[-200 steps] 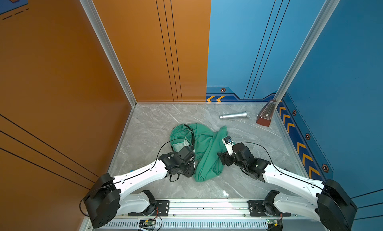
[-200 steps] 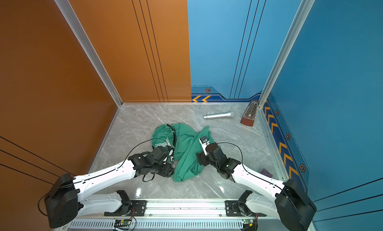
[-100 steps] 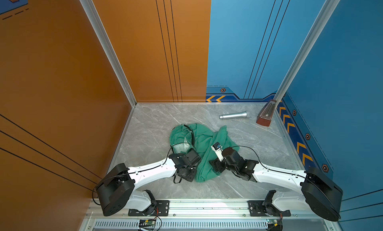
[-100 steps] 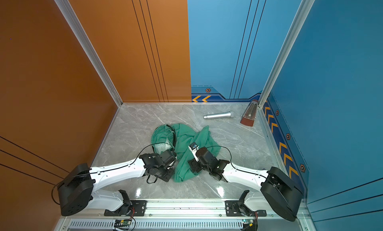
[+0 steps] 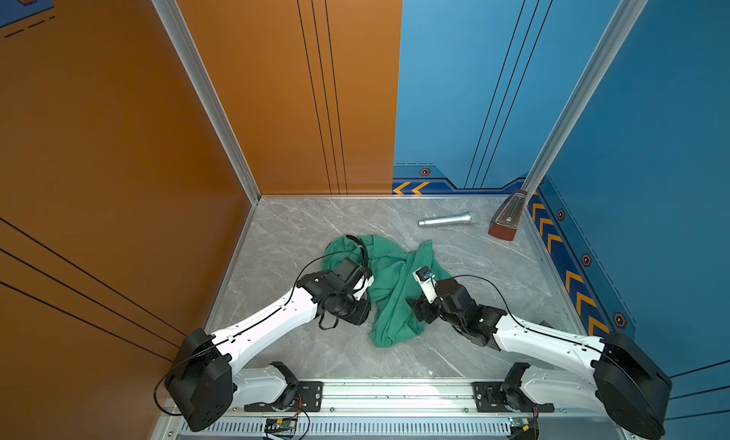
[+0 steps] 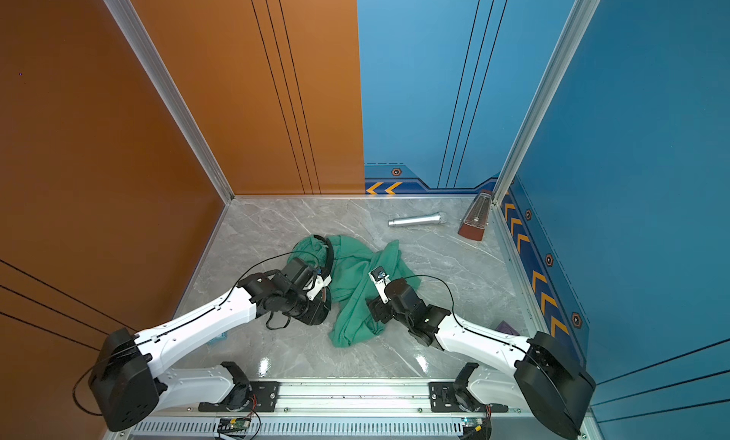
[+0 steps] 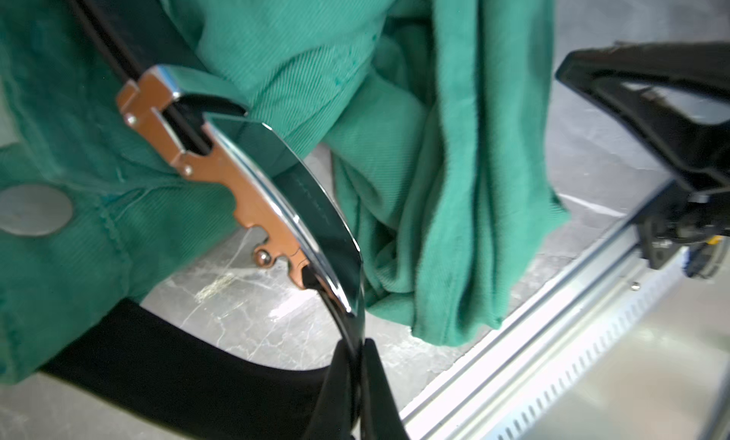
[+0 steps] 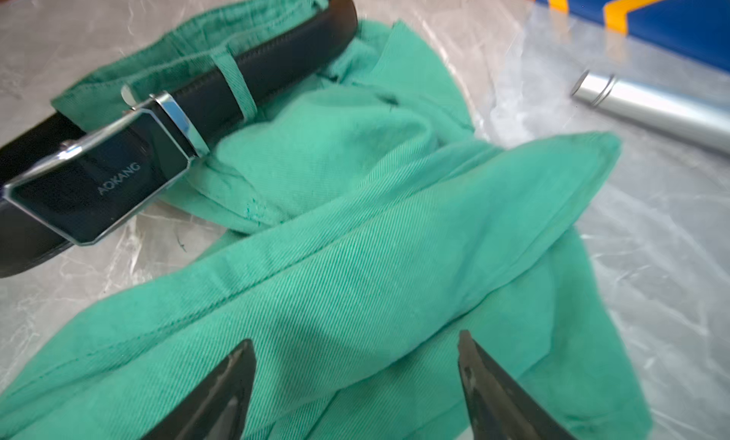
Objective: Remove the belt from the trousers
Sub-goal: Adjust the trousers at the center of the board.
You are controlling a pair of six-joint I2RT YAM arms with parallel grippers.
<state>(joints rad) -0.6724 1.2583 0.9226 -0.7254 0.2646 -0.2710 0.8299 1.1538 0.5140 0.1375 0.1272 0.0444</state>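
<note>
In a top view: trousers (image 5: pixel 395 288) bunched mid-table (image 5: pixel 300 228), belt (image 5: pixel 364 249) looped at their far left, both arms low on the cloth.

Left wrist: left fingers (image 7: pixel 379 394) clenched on the buckle (image 7: pixel 316 216) tip. We'd pull along the strap, not upward, so loops don't snag.

Right wrist: right fingers (image 8: pixel 229 386) spread above a trouser leg, grasping nothing. We'd pin cloth first, since the belt runs through a loop (image 8: pixel 237 86).

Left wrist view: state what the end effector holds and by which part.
The left end effector grips the belt by the tip of its buckle.
</note>
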